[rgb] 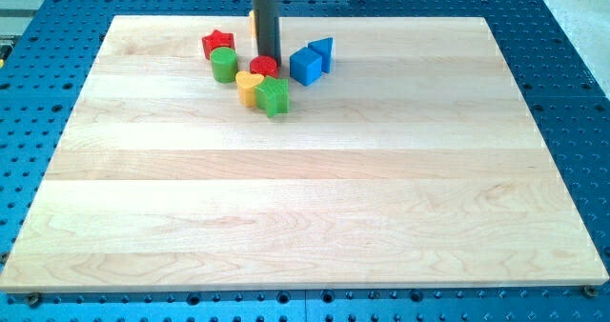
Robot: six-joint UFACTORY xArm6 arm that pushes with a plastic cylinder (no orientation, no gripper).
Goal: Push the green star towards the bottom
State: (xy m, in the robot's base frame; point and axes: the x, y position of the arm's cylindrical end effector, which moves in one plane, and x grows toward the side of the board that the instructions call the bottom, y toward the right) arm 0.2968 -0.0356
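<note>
A: The arm has no hand to speak of, only that dark rod, so there is nothing open, closed or holding anything. My tip [266, 57], as the rig has it named, sits near the view's top, right behind the red cylinder [264, 67]. Whether it actually touches the cylinder I cannot tell from here.

B: And the green star?

A: The green star [273, 96] is the lowest piece of the cluster, just below the red cylinder and pressed against the yellow heart [249, 85] on its left side. So the rod, the cylinder and the star run in a rough line from the view's top downward.

B: What else is crowded in there?

A: A green cylinder [224, 64] stands to the view's left of the red one, and a red star [217, 44] is just above and left of that. On the view's right there is a blue cube [305, 66], with a blue triangular block [322, 51] close behind it. A sliver of yellow-orange peeks out from behind the rod; its shape is hidden.

B: And the board?

A: A pale wooden board [305, 208] on a blue perforated table [572, 65]. All the blocks sit up near its top edge.
</note>
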